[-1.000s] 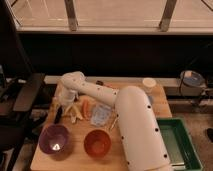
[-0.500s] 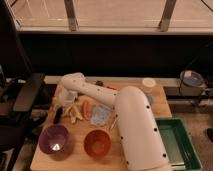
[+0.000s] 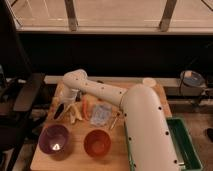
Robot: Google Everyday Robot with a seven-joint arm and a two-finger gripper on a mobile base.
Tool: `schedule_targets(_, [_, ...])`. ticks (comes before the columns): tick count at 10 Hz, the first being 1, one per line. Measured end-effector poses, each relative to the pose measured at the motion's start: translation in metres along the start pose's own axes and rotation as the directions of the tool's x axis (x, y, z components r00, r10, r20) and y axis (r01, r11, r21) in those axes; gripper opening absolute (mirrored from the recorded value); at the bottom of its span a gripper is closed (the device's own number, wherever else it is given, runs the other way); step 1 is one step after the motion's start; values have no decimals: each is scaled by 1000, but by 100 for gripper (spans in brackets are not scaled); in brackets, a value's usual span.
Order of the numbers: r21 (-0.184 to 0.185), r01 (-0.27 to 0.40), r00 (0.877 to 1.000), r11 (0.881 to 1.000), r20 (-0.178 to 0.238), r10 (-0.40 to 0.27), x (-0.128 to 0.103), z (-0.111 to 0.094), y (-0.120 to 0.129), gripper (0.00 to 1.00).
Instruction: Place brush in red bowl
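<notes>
The brush (image 3: 59,111) is at the wooden counter, behind and left of the red bowl (image 3: 97,143). It runs diagonally, far end angled rightward. The gripper (image 3: 68,101) sits just over that end; its grip cannot be told.

Gripper (image 3: 70,98) over the table's (image 3: 75,158) left rear, brush (image 3: 60,111) at its fingers, left bowl (image 3: 54,140) and right bowl (image 3: 97,143) nearer front.

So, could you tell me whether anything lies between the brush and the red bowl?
Yes: the pale banana-like sticks lie between the brush, which is at the gripper at the left, and the red bowl near the front edge. They lie low, so a lifted carry would likely clear them.
</notes>
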Motion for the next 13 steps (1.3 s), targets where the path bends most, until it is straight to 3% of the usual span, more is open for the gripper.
schedule_targets(1, [39, 12, 999, 999, -40, -11, -4, -32, -9, 0])
schedule_targets(3, [82, 28, 996, 996, -91, -21, -9, -72, -19, 0])
schedule_targets(5, [134, 52, 985, 990, -172, -29, -16, -128, -26, 0])
schedule_targets(8, [174, 56, 966, 983, -259, -9, -20, -181, -2, 0])
schedule_targets(11, [232, -9, 959, 973, -273, 74, -40, -216, 55, 0])
schedule_targets(13, [268, -60, 967, 962, -225, 123, -61, -225, 82, 0])
